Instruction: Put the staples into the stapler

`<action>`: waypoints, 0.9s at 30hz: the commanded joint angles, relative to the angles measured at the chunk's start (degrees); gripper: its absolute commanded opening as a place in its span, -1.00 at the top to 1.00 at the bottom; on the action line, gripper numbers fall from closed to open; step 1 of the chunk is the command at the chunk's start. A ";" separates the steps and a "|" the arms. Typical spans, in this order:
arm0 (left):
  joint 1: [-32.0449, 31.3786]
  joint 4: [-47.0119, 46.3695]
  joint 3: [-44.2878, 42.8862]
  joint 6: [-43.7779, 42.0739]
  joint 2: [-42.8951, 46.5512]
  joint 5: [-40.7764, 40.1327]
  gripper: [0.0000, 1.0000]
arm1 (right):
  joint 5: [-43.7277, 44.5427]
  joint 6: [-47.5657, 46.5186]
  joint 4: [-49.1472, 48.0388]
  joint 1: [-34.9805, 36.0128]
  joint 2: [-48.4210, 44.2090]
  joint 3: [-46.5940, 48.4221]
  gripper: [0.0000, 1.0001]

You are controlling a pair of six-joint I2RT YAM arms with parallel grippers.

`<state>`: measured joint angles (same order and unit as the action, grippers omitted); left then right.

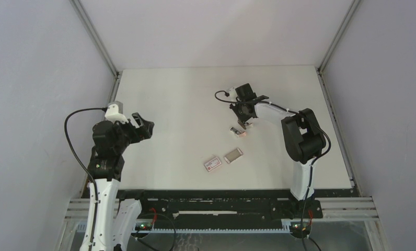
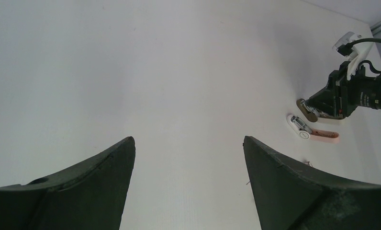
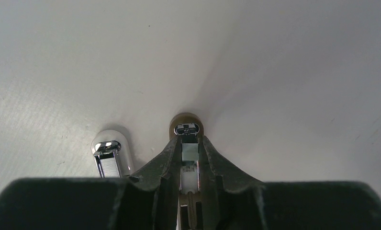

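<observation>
The staples lie as silvery strips in a flat grey tray (image 1: 233,155) at the table's front middle, beside the white box with a red label (image 1: 212,164). The small pink-and-white stapler (image 1: 238,131) lies open on the table; it also shows in the left wrist view (image 2: 302,127) and the right wrist view (image 3: 108,154). My right gripper (image 3: 188,140) is just opening over a brown stapler part (image 3: 186,125) with an open channel holding a spring and a small grey block. It stands just behind the pink stapler (image 1: 243,121). My left gripper (image 1: 143,125) is open and empty at the far left (image 2: 188,143).
Grey walls and metal frame rails (image 1: 328,52) close in the white table (image 1: 174,104) on three sides. The right arm's elbow (image 1: 302,136) stands right of the stapler. A few tiny loose bits lie on the table (image 2: 307,164).
</observation>
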<state>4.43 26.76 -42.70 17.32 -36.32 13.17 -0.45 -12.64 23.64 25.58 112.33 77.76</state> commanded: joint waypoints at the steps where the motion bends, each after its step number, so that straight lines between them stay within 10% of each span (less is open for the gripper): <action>1: 0.52 -1.10 -1.18 -1.35 0.81 -0.69 -0.75 | 0.27 0.71 0.44 0.04 0.60 2.14 0.59; 27: 0.85 -1.12 -1.18 -1.26 0.61 -0.71 -0.75 | -8.35 9.07 0.50 -5.53 -4.01 2.14 0.35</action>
<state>4.69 26.76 -42.70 17.32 -36.32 12.56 -5.87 -7.92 24.27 22.35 112.18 77.76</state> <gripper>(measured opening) 0.873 0.328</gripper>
